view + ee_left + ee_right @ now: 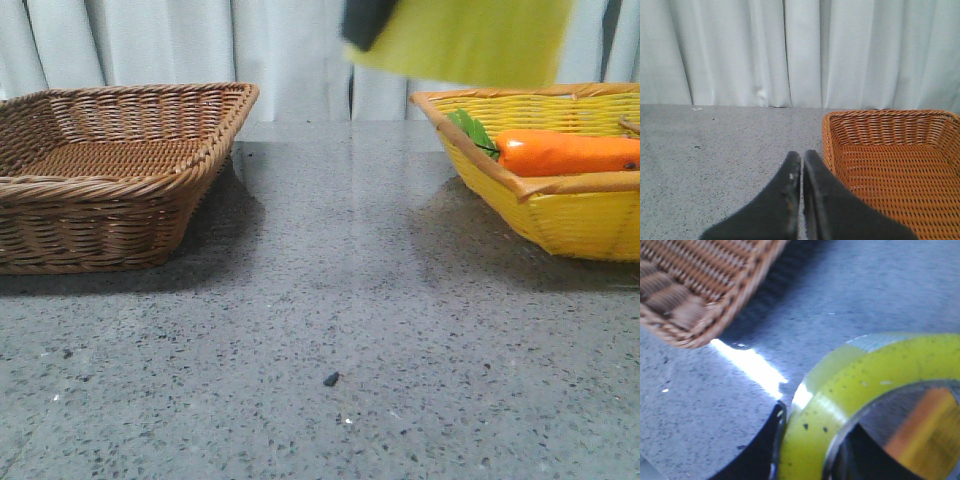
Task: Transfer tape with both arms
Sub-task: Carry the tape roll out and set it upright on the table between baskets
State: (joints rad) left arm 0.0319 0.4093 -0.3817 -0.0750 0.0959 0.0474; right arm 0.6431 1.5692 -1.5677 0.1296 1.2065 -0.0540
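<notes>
The tape [470, 38] is a wide bright yellow roll, blurred, hanging high over the table near the yellow basket. In the right wrist view the tape [860, 385] fills the near corner. My right gripper [815, 427] is shut on the roll's wall, with one black finger [760, 452] outside and the other inside the core. A black part of that gripper [368, 22] shows beside the roll in the front view. My left gripper [801, 156] is shut with nothing in it, its tips pressed together above the table beside the brown basket. It is out of the front view.
A brown wicker basket [120, 165] stands at the table's left and also shows as a brown basket [890, 150] in the left wrist view. A yellow wicker basket [570, 215] at the right holds an orange carrot [565, 152]. White curtains hang behind the grey speckled table [330, 320].
</notes>
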